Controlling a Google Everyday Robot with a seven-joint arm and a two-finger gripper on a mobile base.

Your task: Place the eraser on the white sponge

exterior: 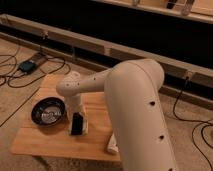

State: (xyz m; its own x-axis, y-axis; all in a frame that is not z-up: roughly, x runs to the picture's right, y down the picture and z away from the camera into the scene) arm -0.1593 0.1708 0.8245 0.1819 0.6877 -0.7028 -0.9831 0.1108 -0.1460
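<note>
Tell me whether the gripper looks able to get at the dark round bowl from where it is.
Probably yes: the gripper hangs beside the dark round bowl, over the black eraser on the white sponge, nothing between.

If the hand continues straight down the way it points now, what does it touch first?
The hand points down over the wooden table, beside the dark bowl. It would probably meet the eraser first, lying on the white sponge; depth is unclear.
</note>
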